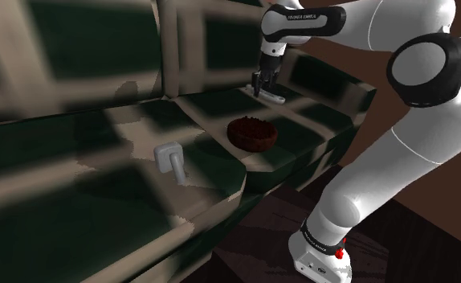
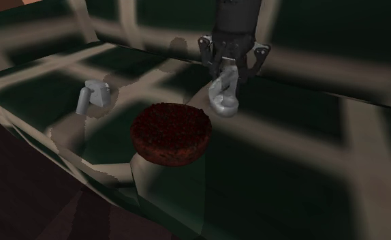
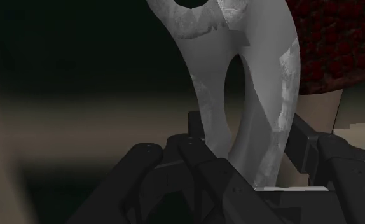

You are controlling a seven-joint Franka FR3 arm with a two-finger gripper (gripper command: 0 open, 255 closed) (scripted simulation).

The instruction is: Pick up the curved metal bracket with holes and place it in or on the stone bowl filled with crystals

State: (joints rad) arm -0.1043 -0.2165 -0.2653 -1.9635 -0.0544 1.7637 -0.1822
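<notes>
Two black jaws are closed on one end of the curved grey bracket (image 2: 225, 92). It lies nearly flat at their tips with its rounded far end sticking out sideways over the sofa seat (image 2: 310, 157); whether it touches the cushion I cannot tell. In the wrist view the bracket (image 3: 251, 95) runs out from between the jaws, with a long slot through its middle and a round hole near its far end. The bowl (image 2: 167, 155), dark and heaped with deep red crystals, sits on the same seat just beside the bracket, toward the second exterior view's lower left, and the two do not touch. In the shoulder view the bracket (image 1: 273, 96) is behind the bowl (image 1: 251, 145), toward the sofa's back. A small grey fitting (image 1: 171, 157) lies well apart from both, toward the shoulder view's left. The seat is checked in dark green and beige. The white arm (image 1: 381, 153) bends over from the shoulder view's right.
</notes>
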